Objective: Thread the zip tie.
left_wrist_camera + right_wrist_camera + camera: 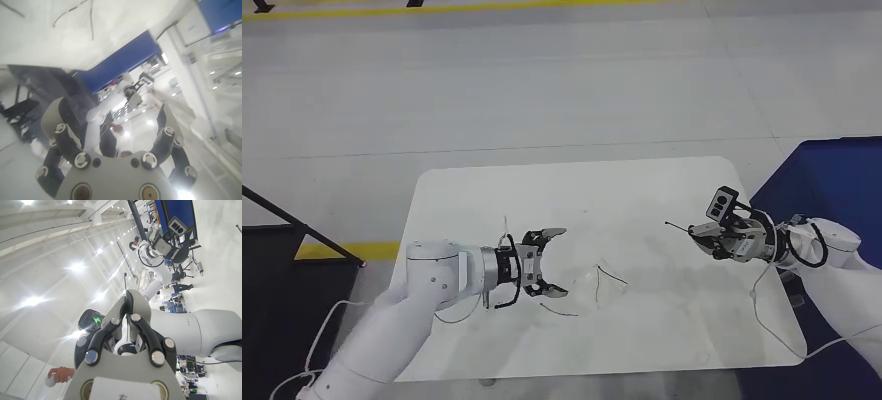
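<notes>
Lying beside left gripper (562,262): loose ties (612,272).

Left hand (562,262) wide open, level, over bench (662,340) left-centre, pointing toward the right edge. Right hand (694,232) near the right edge, facing the left one, fingers pinched on zip tie (125,283).

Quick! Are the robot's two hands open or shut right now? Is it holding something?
Left gripper: open, holding nothing.
Right gripper: shut on a black zip tie.
</notes>
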Available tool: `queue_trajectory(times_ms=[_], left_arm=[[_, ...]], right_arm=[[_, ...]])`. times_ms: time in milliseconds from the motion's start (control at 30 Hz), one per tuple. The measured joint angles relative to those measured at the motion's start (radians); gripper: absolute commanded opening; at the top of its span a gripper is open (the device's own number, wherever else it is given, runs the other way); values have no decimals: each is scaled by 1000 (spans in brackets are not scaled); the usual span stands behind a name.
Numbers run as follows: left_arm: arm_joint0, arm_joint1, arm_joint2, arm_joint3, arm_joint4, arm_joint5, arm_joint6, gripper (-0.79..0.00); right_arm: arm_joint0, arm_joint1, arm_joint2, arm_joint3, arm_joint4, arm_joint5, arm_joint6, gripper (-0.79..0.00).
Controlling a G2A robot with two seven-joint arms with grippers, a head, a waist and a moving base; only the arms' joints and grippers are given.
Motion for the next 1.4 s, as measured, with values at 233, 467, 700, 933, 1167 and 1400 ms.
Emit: queue_trajectory(times_ms=[233,467,700,933,1167,1400], left_arm=[[-28,-18,28,-192,-322,-144,715,0],[-34,-19,33,-200,-308,-141,758,0],[-107,-31,261,-69,-143,-4,760,0],[-307,-67,532,102,-243,-1,753,0],[-530,-107,786,203,-472,-94,845,0],[-517,-126,803,197,-490,-179,931,-74]], right_arm=[[0,0,0,0,0,0,0,-785],[0,0,0,0,0,0,0,-785],[0,0,0,0,0,0,0,-785],[0,0,0,0,0,0,0,-785],[0,0,0,0,0,0,0,-785],[0,0,0,0,0,0,0,-785]])
